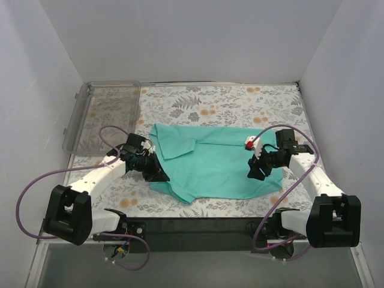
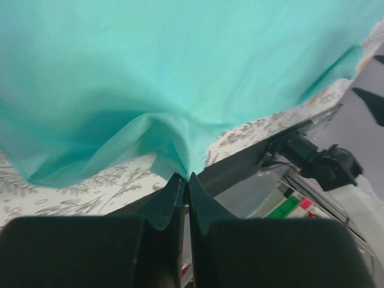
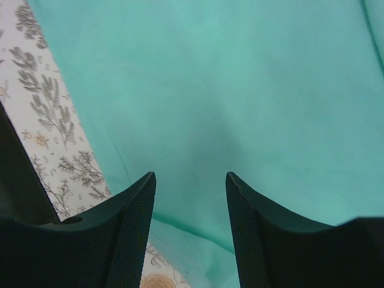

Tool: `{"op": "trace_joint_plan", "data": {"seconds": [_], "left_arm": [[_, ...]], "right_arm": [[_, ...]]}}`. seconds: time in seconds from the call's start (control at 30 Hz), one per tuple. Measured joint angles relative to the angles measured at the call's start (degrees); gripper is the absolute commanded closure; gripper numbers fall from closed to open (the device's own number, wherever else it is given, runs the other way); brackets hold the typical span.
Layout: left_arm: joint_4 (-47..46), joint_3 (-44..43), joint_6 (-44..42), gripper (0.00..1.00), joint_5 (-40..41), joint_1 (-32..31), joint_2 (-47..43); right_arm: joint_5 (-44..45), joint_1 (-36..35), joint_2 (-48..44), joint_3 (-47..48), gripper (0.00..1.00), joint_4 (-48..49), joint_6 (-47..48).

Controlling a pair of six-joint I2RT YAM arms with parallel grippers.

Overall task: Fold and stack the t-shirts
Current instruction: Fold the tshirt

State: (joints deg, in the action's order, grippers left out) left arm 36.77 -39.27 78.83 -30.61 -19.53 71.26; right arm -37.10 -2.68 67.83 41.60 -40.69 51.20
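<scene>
a plain teal-green t-shirt (image 1: 210, 165) lies spread across the middle of the flower-patterned bench (image 1: 240, 99), slightly creased, one sleeve folded inward on its left side. the left arm (image 1: 102, 174) has its jaws clenched on the shirt's left edge. the right arm (image 1: 315, 174) holds its jaws apart above the shirt's right side. a clear bin (image 1: 102, 114) sits at the far left corner.

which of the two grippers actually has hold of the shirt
The left gripper: its jaws are shut, pinching a fold at the edge of the teal t-shirt. The right gripper is over the same shirt with its jaws open, gripping nothing.
</scene>
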Motion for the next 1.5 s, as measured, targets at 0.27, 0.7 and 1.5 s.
{"op": "trace_joint_plan", "data": {"seconds": [0.27, 0.7, 1.5], "left_arm": [[-5.73, -2.25, 5.14, 0.94, -8.09, 0.0, 6.05], [-7.5, -2.27, 13.99, 0.78, -13.25, 2.58, 7.78], [-1.64, -11.8, -20.31, 0.5, 1.38, 3.89, -6.1]], "right_arm": [[-3.17, -23.98, 4.87, 6.99, 0.47, -0.72, 2.91], [14.4, -55.67, 15.1, 15.43, 0.37, 22.67, -17.16], [2.34, -52.13, 16.72, 15.04, 0.4, 19.8, -13.77]]}}
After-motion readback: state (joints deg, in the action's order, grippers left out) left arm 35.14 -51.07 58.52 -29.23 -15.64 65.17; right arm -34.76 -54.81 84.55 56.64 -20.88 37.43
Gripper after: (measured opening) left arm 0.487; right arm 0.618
